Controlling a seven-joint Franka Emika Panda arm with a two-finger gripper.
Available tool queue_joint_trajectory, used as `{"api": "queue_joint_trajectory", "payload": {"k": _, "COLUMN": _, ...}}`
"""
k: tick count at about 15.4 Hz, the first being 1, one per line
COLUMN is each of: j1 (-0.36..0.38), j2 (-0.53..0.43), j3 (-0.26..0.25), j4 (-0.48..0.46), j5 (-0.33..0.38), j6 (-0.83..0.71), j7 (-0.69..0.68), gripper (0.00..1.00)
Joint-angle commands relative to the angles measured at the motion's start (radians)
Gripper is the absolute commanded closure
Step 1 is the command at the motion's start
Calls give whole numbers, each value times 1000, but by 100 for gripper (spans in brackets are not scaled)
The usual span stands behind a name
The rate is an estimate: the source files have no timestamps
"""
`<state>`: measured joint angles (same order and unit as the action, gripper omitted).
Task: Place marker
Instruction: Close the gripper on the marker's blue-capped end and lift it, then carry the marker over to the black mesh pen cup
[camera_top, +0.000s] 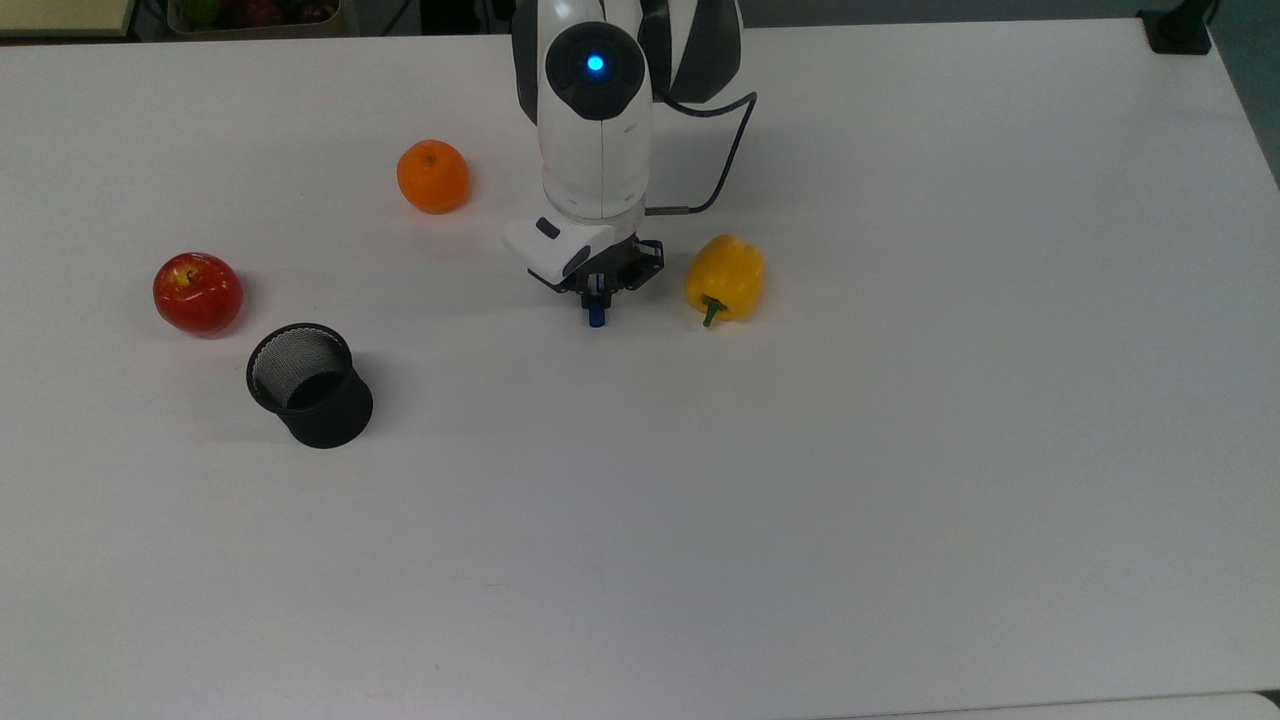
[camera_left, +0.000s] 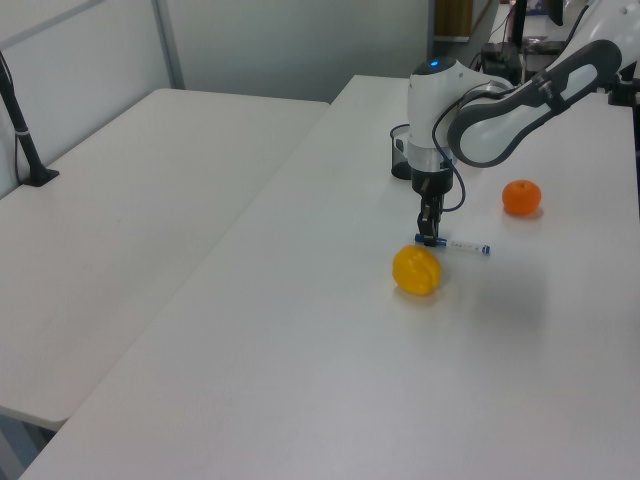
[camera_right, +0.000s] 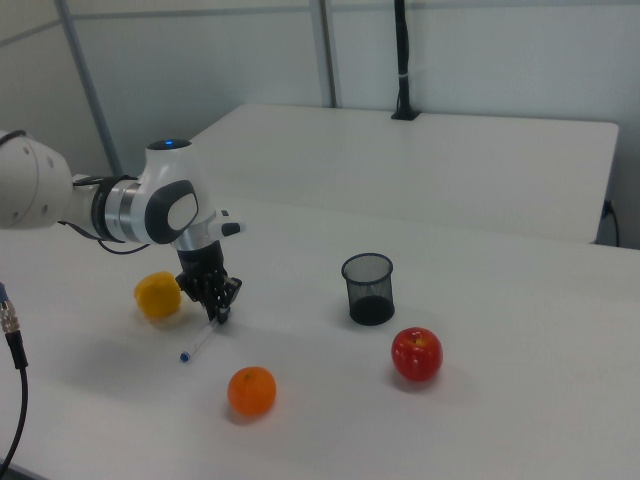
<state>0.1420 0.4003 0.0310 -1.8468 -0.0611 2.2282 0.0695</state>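
The big white desk (camera_top: 900, 450) fills the room's middle, and another white desk (camera_left: 120, 220) stands beside it with a black pole on it. Pale wall panels stand behind.

The robot arm (camera_top: 596, 120) reaches down over the desk. Its end effector (camera_top: 597, 290) is low, right at the blue cap end of the marker (camera_left: 455, 243). The fingers look pinched close on that end, so I think it has hold of the marker, ready to lift it. The rest of the marker lies flat on the desk, between the yellow pepper (camera_top: 725, 277) and the orange (camera_top: 433, 176).

The black mesh cup (camera_top: 308, 383) stands upright with its mouth open, well apart from the marker. It looks like a good home for the marker. The red apple (camera_top: 197, 292) sits near the cup.
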Motion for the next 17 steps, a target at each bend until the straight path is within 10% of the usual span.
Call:
{"api": "queue_joint_trajectory", "payload": {"k": 1, "j1": 14, "j2": -5, "j3": -3, "j4": -8, "j5": -19, "j6": 22, "j7": 32, "gripper": 91}}
{"api": "queue_joint_trajectory", "payload": {"k": 17, "j1": -2, "j2": -126, "j3": -13, "j4": 302, "j5": -3, "j6": -458, "j7": 56, "gripper": 92}}
